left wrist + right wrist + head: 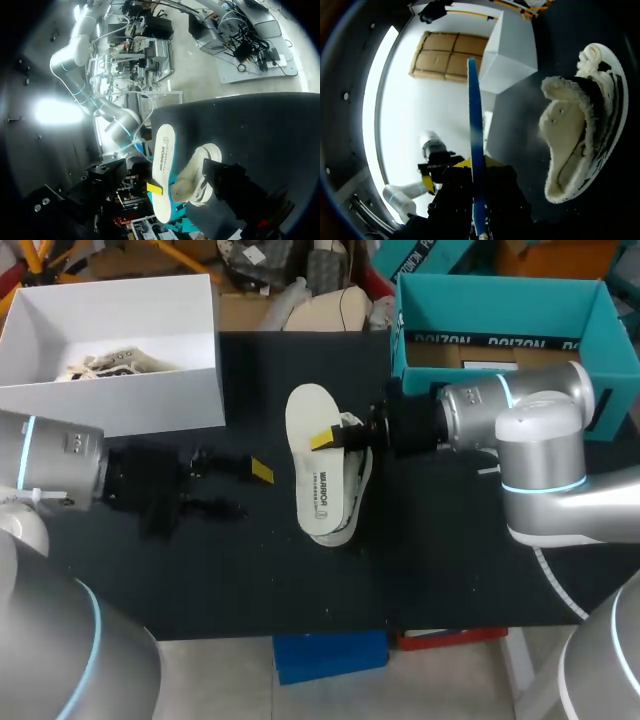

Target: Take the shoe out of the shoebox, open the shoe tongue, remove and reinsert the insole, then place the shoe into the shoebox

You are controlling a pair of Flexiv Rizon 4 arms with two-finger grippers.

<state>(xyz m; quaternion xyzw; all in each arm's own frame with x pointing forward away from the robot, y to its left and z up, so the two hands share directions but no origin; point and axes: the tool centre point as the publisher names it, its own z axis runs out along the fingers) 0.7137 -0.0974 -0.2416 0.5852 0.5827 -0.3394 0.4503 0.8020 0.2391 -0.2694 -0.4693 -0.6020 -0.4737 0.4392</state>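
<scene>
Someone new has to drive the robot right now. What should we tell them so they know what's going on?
Left gripper: open and empty, over the table beside the shoe.
Right gripper: shut on the insole, holding it just over the shoe.
Shoe: on the black table, outside the white shoebox.
Done: shoe is out of the box and the insole is out of the shoe.
Left: push the insole back in, then put the shoe into the shoebox.
</scene>
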